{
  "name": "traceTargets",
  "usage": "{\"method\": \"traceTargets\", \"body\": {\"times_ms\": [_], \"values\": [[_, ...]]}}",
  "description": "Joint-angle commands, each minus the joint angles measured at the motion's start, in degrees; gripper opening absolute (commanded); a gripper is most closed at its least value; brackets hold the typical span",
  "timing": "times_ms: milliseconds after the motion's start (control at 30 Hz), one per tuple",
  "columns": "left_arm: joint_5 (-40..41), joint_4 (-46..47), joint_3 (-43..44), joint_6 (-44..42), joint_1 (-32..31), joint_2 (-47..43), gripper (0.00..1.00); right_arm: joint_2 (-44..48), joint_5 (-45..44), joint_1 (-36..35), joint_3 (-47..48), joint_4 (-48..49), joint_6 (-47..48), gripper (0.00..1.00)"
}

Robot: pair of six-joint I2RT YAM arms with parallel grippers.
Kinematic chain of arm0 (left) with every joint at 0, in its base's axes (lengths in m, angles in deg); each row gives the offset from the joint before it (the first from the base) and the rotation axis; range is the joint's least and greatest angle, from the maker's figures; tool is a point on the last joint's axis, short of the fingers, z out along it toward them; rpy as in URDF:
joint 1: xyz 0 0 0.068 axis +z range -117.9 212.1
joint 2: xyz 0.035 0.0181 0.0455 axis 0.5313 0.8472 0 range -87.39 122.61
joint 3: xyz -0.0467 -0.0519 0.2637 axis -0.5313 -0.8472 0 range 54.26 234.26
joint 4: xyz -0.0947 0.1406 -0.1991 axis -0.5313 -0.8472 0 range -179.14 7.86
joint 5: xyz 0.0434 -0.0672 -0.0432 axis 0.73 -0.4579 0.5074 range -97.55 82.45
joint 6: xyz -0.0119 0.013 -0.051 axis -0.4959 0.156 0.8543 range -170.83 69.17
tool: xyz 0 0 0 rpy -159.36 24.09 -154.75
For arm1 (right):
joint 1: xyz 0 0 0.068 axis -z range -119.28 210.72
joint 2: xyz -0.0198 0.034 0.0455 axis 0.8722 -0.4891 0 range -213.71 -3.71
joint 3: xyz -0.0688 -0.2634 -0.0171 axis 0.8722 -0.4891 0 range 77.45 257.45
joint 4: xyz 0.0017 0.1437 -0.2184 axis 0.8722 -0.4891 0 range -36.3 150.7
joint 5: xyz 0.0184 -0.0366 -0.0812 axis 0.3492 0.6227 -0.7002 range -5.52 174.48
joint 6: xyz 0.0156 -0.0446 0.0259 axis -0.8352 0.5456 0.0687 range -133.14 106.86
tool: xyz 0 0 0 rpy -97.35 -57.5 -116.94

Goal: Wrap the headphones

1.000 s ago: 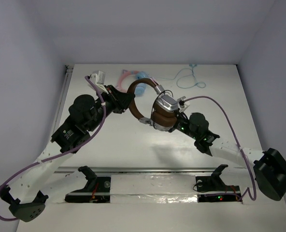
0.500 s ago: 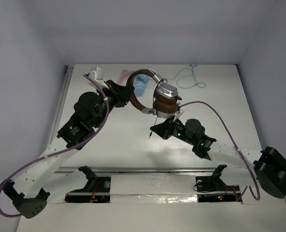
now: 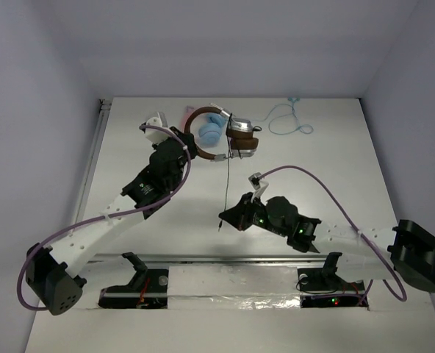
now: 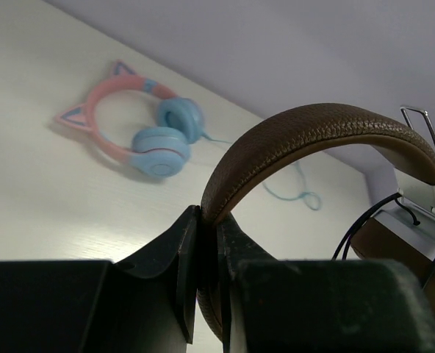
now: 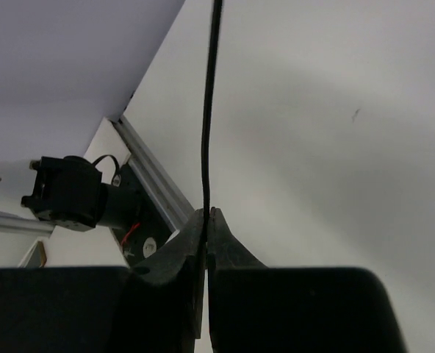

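Clamping the headphones (image 3: pixel 241 136) by the headband (image 4: pixel 313 140) are the left jaws; the right jaws pinch the cable (image 5: pixel 210 110).

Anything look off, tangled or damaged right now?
Nothing damaged or spilled. The left fingers clamp the headphones by the brown headband; the right fingers pinch the black cable, which runs straight from the ear cup, without visible snags. The pink cat-ear headphones lie apart behind.
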Motion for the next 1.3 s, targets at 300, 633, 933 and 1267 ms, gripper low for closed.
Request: {"method": "traceTargets", "body": {"times_ms": [300,633,933,1267], "values": [[11.48,12.04,-11.2,-2.91,-1.04,0.29,0.0,8.27,-2.65,-3.45,7.26,-13.05,-0.87,0.0],[19.57,10.28,-17.09,-2.74,-12.73,3.81,0.0,4.76,-7.38,-3.45,19.65,-21.42,4.4,0.0],[18.87,4.93,-21.58,4.46,-17.74,1.62,0.0,2.47,-20.3,-3.45,23.18,-21.87,7.48,0.0],[15.27,2.02,-22.81,10.97,-21.34,1.09,0.0,1.06,-37.44,-3.45,21.07,-16.68,-1.2,0.0]]}}
